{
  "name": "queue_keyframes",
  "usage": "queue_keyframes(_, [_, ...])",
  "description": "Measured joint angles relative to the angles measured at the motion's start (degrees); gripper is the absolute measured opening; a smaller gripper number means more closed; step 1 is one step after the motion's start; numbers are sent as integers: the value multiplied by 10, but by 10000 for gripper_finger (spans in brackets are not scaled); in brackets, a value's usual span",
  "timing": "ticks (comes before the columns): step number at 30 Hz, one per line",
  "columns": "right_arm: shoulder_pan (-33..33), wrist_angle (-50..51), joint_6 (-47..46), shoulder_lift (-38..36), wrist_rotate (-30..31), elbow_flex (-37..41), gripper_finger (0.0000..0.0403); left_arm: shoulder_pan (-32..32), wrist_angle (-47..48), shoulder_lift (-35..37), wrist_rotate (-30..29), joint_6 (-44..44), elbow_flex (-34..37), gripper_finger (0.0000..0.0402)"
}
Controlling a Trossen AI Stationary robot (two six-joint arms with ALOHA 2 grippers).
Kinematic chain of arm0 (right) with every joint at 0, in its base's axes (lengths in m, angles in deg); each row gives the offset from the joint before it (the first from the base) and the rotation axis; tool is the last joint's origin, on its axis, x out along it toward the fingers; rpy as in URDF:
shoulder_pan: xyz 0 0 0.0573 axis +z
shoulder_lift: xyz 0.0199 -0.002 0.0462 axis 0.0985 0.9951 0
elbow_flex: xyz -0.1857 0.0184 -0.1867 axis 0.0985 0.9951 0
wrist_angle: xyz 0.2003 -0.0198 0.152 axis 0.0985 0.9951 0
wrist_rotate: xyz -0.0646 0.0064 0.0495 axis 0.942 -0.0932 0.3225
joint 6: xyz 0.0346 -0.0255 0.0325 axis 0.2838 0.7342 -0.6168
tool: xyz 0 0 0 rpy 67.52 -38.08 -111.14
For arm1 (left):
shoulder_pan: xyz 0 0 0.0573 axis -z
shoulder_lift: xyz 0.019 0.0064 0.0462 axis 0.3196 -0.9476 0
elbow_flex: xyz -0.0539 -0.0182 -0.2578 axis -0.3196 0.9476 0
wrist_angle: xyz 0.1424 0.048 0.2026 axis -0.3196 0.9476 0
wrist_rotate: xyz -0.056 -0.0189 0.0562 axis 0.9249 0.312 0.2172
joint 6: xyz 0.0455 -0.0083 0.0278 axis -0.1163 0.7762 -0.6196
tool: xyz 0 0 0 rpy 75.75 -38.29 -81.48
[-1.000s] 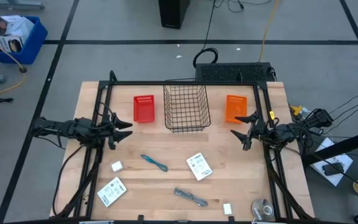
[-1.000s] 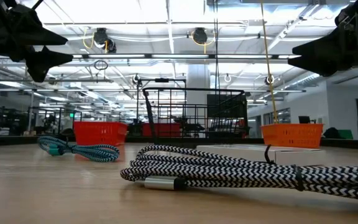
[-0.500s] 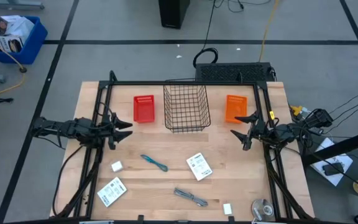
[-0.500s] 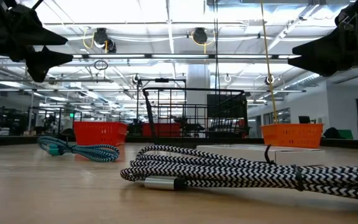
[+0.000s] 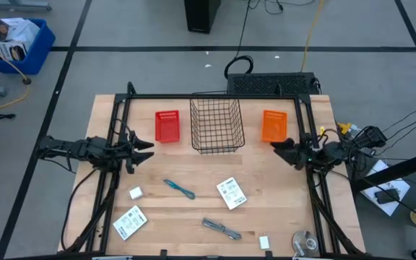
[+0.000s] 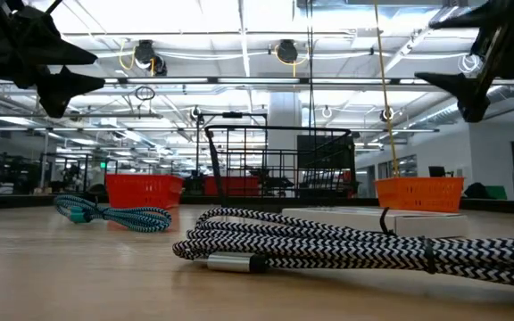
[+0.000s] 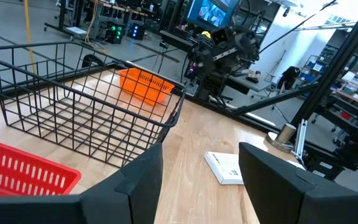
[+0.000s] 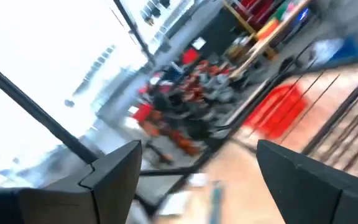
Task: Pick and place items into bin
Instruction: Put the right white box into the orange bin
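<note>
Items: teal-blue cable [image 5: 180, 189] near left gripper [image 5: 144, 144], both grippers [image 5: 279, 146] agape, empty; low view reveals braiding.

The wire basket [image 5: 217, 125] stands between two small bins [image 5: 167, 126], with the items [image 5: 230, 193] on the table [image 5: 280, 202] in front.

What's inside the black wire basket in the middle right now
Nothing shows inside the wire basket: from above, only bare table wood appears through its mesh floor. The left wrist view shows most of its interior empty too. No part of it is covered from above.
</note>
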Motion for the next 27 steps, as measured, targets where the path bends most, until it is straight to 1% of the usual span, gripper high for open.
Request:
queue_keyframes(3, [0, -4, -24, 0, -2, 0, 309, 0, 0, 0, 0, 0, 0, 214])
queue_keyframes(7, [0, -33, -51, 0, 5, 0, 309, 0, 0, 0, 0, 0, 0, 214])
queue_keyframes(13, [0, -119, -53, 0, 78, 0, 309, 0, -13, 0, -3, 4, 0, 214])
queue_keyframes(16, [0, -173, -54, 1, 102, 0, 309, 0, -71, 0, -5, 61, 0, 214])
queue_keyframes(18, [0, -212, -52, 2, 105, 0, 309, 0, -127, 0, -6, 118, 0, 214])
queue_keyframes(19, [0, -232, -51, 2, 105, 0, 309, 0, -164, 0, -16, 132, 0, 214])
queue_keyframes(22, [0, -275, -57, 2, 104, 0, 309, 0, -278, 0, -50, 154, 0, 214])
queue_keyframes(24, [0, -278, -57, 2, 104, 0, 308, 0, -356, 0, -55, 183, 0, 214])
queue_keyframes(27, [0, -271, -55, 2, 105, 0, 308, 0, -415, 0, -60, 159, 0, 214])
